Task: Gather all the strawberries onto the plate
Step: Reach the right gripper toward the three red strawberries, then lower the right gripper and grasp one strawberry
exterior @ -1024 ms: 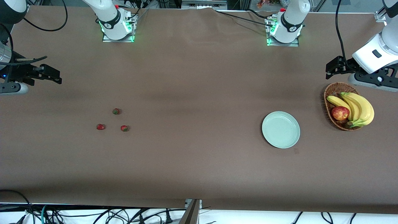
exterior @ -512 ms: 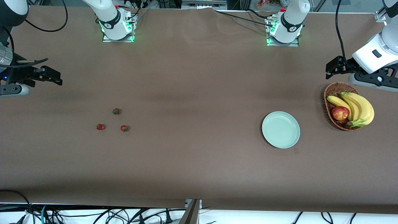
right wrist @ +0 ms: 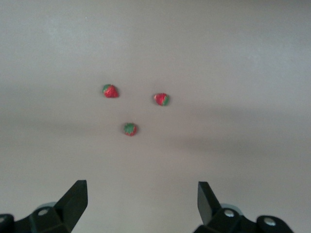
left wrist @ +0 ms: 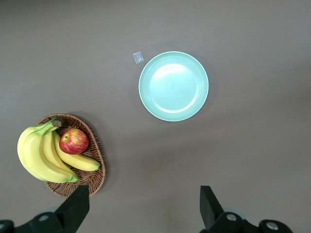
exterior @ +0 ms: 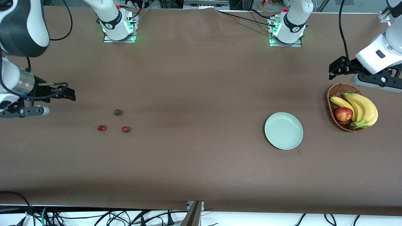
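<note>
Right tool [exterior: 70, 94] open-jawed above bare table near three unlabelled strawberries [exterior: 116, 112].

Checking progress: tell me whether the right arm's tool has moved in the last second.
Yes. The right tool has shifted toward the strawberries, nearer to them than a second ago; they lie unmoved.

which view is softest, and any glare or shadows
Right wrist view is softest: the strawberries look hazy and washed out. Left wrist view is crisp, with mild sheen on the plate. Front view is evenly lit, faint dark bands crossing the table.
</note>
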### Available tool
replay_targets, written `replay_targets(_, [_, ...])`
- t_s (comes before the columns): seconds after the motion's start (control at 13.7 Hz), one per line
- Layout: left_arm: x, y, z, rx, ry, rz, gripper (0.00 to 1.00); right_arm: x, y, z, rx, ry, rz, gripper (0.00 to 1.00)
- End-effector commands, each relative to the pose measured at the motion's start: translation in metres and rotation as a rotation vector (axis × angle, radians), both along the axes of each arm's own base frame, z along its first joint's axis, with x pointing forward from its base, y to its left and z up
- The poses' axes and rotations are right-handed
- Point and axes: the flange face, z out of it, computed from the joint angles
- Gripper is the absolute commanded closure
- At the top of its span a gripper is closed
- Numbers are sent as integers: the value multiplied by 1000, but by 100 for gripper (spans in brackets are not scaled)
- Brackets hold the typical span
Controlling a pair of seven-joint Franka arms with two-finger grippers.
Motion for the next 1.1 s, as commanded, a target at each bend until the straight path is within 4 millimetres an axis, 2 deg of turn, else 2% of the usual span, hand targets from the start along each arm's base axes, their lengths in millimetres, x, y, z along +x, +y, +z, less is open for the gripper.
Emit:
replay_targets(0.0, [2,-2,6,-25,6,6,0,28,41,-63,3,7,60,0])
replay_targets(0.15, [2,-3,6,-25,4,5,0,42,66,-109,-5,-14,67,0])
replay_targets(0.37, [2,-3,6,-25,3,5,0,52,89,-160,-15,-21,35,0])
replay_targets(0.59, [2,-3,6,-25,3,5,0,53,104,-221,-23,-8,58,0])
replay_targets(0.88, [2,-3,6,-25,3,5,0,35,101,-284,-22,-31,62,0])
replay_targets(1.02, [2,-3,6,-25,3,5,0,23,98,-307,-20,-42,58,0])
